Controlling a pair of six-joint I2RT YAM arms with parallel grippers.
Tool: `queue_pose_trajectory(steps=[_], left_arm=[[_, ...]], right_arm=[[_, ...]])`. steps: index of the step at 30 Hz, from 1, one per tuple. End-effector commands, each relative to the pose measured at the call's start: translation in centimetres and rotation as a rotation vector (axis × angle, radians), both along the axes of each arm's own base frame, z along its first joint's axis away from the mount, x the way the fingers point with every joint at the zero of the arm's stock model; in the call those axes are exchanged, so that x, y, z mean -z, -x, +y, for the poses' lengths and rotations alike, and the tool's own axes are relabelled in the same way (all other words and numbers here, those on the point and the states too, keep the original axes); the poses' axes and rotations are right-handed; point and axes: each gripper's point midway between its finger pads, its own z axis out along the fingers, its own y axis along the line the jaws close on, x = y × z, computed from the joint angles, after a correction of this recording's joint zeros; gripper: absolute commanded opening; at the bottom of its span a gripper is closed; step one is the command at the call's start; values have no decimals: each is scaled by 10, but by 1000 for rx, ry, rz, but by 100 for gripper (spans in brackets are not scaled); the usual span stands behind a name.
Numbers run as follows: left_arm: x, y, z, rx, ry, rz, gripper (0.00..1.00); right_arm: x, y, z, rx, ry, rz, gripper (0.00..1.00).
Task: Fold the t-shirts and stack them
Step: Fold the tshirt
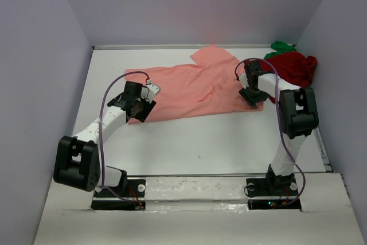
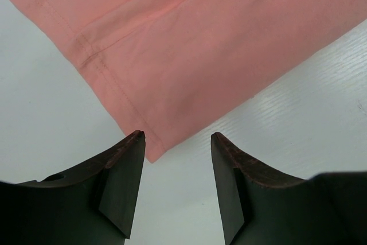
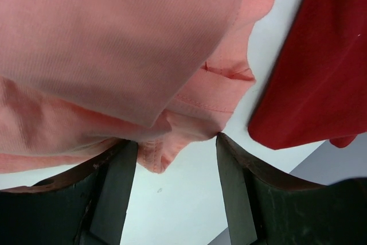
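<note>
Hovering: left gripper (image 2: 178,135), jaws apart, at salmon-pink shirt (image 1: 189,87) corner.
Right gripper (image 3: 174,139): jaws apart, shirt hem between.
Dark red shirt (image 1: 295,67): just beside.

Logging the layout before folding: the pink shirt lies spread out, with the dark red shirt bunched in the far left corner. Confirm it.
Wrong corner. The pink shirt lies spread out, but the dark red shirt is bunched in the far right corner; the top view shows it.

A white table (image 1: 200,147) fills the middle of the frame, boxed by pale lilac walls (image 1: 34,84) left, right and at the top
</note>
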Motion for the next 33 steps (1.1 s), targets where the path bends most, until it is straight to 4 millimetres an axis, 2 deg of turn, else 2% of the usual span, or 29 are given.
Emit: queue_pose_trajectory(steps=[1, 4, 10, 15, 19, 22, 24, 28, 29, 31, 32, 33], left_arm=[[-6, 1, 0, -5, 5, -21, 61], [-5, 1, -1, -3, 6, -19, 61], [-5, 3, 1, -7, 1, -21, 61], [-6, 4, 3, -10, -1, -28, 61], [-8, 2, 2, -7, 2, -40, 61], [-16, -6, 0, 5, -1, -72, 61], [-28, -16, 7, -16, -27, -117, 61], [-53, -41, 10, -8, -1, -183, 62], [-66, -51, 6, 2, 35, -209, 62], [-69, -64, 13, -25, 63, -211, 62], [-77, -73, 10, -24, 98, -231, 62], [-73, -79, 11, -29, 111, -218, 62]], right_arm=[[-12, -26, -8, 15, 27, -84, 63], [-12, -28, -14, 26, 43, -87, 63], [3, -23, -20, 31, 78, -49, 62], [-5, -24, -22, 22, 90, -59, 63], [-18, -25, -7, 17, 0, -68, 63], [-36, -29, 8, 11, -93, -81, 63], [-56, -32, 17, -7, -142, -113, 63], [-116, -58, 41, -44, -274, -257, 65], [-130, -61, 44, -38, -300, -296, 66], [-150, -69, 53, -42, -353, -348, 68], [-164, -76, 56, -30, -375, -399, 70], [-169, -79, 57, -21, -383, -416, 71]])
